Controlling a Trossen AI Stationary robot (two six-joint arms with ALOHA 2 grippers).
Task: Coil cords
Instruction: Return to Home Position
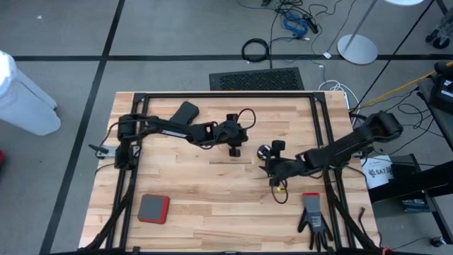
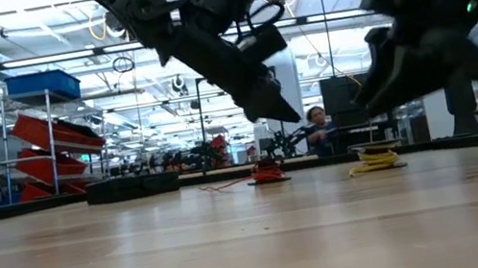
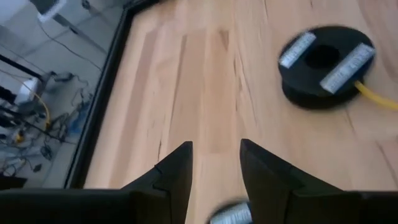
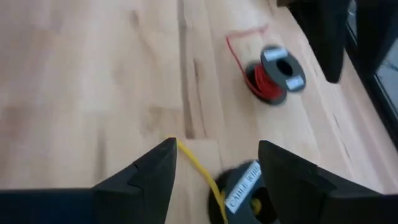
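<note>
The yellow cord's black reel [image 1: 263, 150] lies flat on the table [image 1: 212, 191], and its yellow cord [image 1: 282, 188] trails toward the near edge. In the right wrist view that reel [image 4: 242, 193] shows low between the open fingers of my right gripper [image 4: 214, 171], which hangs above it [image 2: 374, 97]. The reddish-orange cord sits coiled on its reel [image 4: 277, 74], which rests on the table [image 2: 268, 173], with a loose end [image 4: 239, 37] lying beside it. My left gripper [image 3: 214, 165] hangs open above that reel [image 2: 275, 104].
A red and grey pad [image 1: 153, 208] lies near the front left and a black glove with a red cuff [image 1: 312, 216] at the front right. A black block [image 1: 185, 111] lies at the far left. Black frame rails [image 1: 226, 94] border the table.
</note>
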